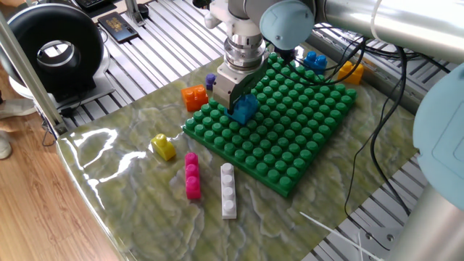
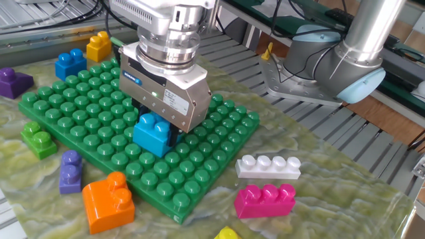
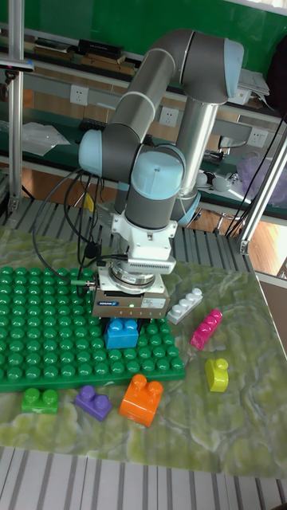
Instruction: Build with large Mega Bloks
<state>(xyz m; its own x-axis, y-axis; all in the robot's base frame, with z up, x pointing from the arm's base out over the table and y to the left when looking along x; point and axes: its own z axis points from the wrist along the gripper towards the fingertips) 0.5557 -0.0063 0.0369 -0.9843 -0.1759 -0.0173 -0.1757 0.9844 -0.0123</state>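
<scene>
One fixed view: light blue block (image 1: 245,108) is gripped in the jaws of the gripper (image 1: 241,106), held over studs near the baseplate (image 1: 304,138) corner facing the orange block (image 1: 193,96), presumably for pressing on.

Other fixed view: block (image 2: 154,133) is seated on or just above the studs; cannot be told which. Pink block (image 2: 265,200) and white block (image 2: 268,166) are left loose on the tabletop (image 2: 332,199).

Tall fixed view: block (image 3: 123,332) sits near the baseplate's front edge.

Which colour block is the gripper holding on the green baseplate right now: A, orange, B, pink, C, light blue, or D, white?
C: the gripper is closed around the light blue block on the green baseplate, while the orange block, pink block and white block lie on the table.
</scene>
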